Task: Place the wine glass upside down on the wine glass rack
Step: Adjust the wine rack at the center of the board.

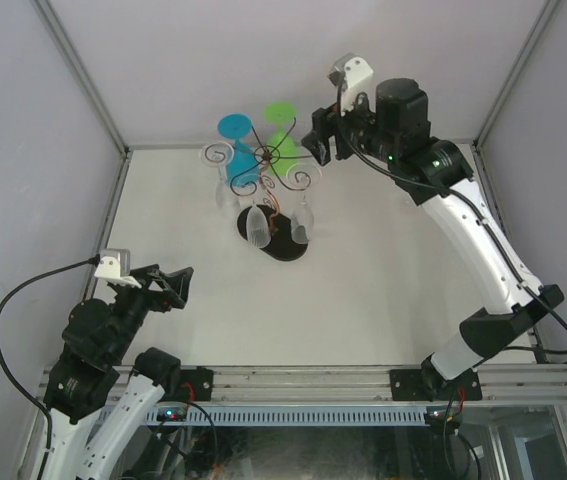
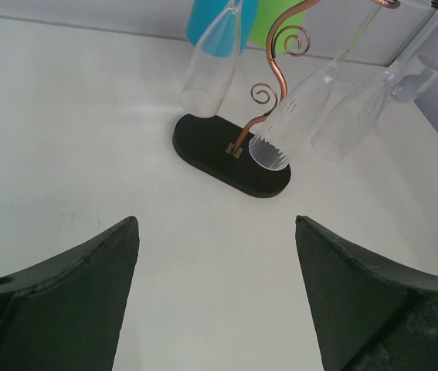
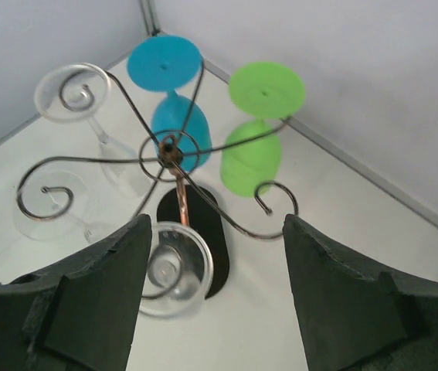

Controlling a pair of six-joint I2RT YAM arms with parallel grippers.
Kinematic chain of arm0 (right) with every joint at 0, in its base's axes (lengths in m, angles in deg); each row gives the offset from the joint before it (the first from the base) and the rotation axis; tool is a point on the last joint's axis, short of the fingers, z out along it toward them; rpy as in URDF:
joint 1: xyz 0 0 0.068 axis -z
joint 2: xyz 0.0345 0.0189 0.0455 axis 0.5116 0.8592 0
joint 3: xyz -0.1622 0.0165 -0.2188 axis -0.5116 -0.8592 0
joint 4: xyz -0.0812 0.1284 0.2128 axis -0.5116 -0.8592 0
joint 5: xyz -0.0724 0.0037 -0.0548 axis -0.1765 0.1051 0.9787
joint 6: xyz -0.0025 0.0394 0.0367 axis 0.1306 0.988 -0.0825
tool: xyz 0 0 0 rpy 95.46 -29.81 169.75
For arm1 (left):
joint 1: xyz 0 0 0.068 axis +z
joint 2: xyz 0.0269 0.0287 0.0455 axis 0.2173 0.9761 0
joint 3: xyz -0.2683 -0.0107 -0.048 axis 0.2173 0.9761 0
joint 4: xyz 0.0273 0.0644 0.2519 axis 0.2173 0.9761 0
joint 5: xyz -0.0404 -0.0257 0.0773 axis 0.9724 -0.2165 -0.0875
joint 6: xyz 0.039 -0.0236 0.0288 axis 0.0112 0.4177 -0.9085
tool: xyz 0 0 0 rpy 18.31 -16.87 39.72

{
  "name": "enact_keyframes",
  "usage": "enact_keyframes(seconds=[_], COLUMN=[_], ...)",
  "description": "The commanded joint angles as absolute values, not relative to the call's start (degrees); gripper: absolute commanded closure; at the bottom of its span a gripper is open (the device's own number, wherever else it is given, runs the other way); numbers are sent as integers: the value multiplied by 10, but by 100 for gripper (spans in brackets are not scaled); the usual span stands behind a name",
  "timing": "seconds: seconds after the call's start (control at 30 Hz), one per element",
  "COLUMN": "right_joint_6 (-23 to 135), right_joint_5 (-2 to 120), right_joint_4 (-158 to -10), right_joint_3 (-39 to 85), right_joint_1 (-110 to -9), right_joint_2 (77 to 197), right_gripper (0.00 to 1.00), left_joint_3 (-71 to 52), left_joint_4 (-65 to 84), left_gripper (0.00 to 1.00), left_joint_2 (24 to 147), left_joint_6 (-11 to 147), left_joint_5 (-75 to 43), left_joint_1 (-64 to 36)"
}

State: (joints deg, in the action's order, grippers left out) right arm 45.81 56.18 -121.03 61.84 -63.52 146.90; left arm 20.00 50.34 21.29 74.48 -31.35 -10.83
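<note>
Well, starting at the left, the left gripper [image 1: 175, 287] hangs well above the table [image 1: 383, 290], well apart from the wine glass rack [image 1: 271, 153]. Its jaws are wide and empty, so we see little danger from that side. In the middle, the rack carries a blue glass [image 1: 235, 128], a green glass [image 1: 279, 113] and other clear glasses [image 1: 256, 225], all bowl-down. The wine glass [image 3: 176, 267] we take for ours hangs from the scroll arm next to the empty one nearest the right gripper [image 3: 215, 224], its foot resting on the wire. That gripper hovers just above the rack, fingers spread and holding nothing. The risk, as we judge it, lies here. A finger pulled away low or sideways could catch a curled arm or the glass foot. That could swing the glass off its hook, knock it into its neighbours, or tip the light stand on its base [image 1: 285, 250].
</note>
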Motion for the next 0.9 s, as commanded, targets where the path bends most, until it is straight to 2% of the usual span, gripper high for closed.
enact_keyframes(seconds=[0.0, 0.43, 0.63, 0.87], right_joint_6=[512, 599, 590, 588], right_joint_5=[560, 656, 551, 435], right_joint_4=[-1162, -1142, -1108, -986], right_joint_3=[559, 303, 233, 159], right_joint_1=[-605, -488, -450, -450], right_joint_2=[1406, 1230, 1215, 1273], right_gripper=[32, 32, 32, 32], left_joint_3=[211, 208, 195, 195], left_joint_4=[485, 485, 494, 496], left_gripper=[15, 14, 15, 14], left_joint_2=[220, 231, 237, 232], left_joint_6=[737, 742, 752, 768], left_joint_5=[-305, -301, -310, -306], left_joint_1=[-105, -105, -105, -105])
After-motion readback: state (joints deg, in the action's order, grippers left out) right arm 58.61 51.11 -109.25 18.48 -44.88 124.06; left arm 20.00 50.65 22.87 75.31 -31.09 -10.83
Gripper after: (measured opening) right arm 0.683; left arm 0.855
